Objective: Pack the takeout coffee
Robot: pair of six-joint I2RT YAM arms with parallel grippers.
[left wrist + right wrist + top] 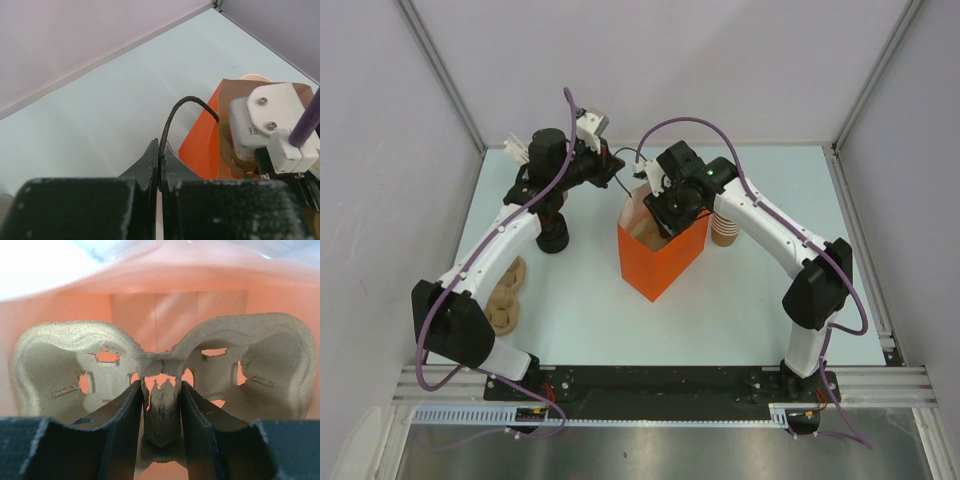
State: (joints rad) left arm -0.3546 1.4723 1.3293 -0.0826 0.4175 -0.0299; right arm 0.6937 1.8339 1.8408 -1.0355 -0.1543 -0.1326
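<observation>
Left jaws pinching cord handle (190, 98), right jaws clamping carrier (260, 355) half-hidden inside orange bag (655, 262)

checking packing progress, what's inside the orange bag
A cardboard cup tray, pinched at its middle ridge by the right end effector; no cup shows in it. The bag floor under it is hidden.

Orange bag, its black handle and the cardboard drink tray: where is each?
orange bag (665, 262): top view, on its front wall.
black handle (189, 98): left wrist view, on the cord's arch.
drink tray (50, 365): right wrist view, on its left cup pocket.
</observation>
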